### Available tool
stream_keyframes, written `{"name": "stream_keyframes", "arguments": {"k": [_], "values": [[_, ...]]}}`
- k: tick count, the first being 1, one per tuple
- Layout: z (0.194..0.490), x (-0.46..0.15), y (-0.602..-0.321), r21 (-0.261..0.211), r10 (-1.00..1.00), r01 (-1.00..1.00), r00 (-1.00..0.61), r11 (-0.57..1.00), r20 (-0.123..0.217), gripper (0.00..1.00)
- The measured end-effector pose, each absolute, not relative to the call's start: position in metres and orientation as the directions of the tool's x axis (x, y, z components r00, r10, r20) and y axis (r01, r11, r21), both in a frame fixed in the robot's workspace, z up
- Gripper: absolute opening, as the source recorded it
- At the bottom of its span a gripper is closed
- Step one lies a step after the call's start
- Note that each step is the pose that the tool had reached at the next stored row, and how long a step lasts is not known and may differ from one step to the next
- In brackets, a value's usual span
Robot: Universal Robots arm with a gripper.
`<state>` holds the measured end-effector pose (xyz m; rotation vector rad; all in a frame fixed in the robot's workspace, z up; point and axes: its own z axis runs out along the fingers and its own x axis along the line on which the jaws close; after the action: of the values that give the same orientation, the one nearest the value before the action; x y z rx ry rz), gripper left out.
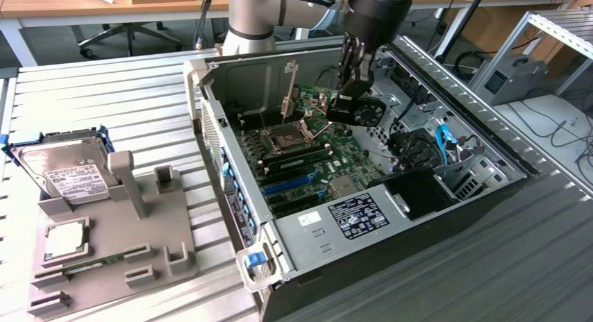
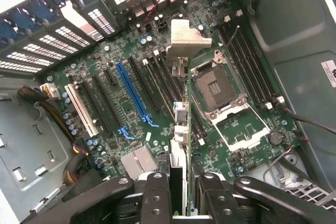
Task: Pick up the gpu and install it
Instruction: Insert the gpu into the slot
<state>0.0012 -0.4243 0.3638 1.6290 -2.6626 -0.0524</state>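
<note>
I have the gpu (image 2: 187,124) clamped edge-on in my gripper (image 2: 185,195), jaws partly closed with the thin card pinched between the fingers (image 2: 157,192) — a narrow grip across its thickness, which I judge keeps the card straight for a slot. In the exterior view the gripper (image 1: 355,93) hangs inside the open computer case (image 1: 482,138), with the gpu (image 1: 357,110) and its black fan just under it, above the motherboard (image 1: 310,162) and not yet seated. From the wrist, the silver end bracket (image 2: 186,38) points toward the vented rear wall of the case, which is where a bracket belongs. The card's lower edge runs at an angle to the expansion slots; the blue slot (image 2: 134,95) lies off to one side of it, and the CPU socket (image 2: 215,85) to the other. Which slot the card stands over I cannot tell. Outside the case, on the counter (image 1: 111,93), a grey fixture (image 1: 121,252) carries a hard drive (image 1: 60,166) — untouched, apart from my work.
</note>
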Motion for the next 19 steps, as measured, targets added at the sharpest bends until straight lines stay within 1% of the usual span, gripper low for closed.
{"name": "stream_keyframes", "arguments": {"k": [19], "values": [[0.3638, 0.0013, -0.4242, 0.039, -0.904, -0.903, -0.427, 0.427, -0.001, 0.26]]}}
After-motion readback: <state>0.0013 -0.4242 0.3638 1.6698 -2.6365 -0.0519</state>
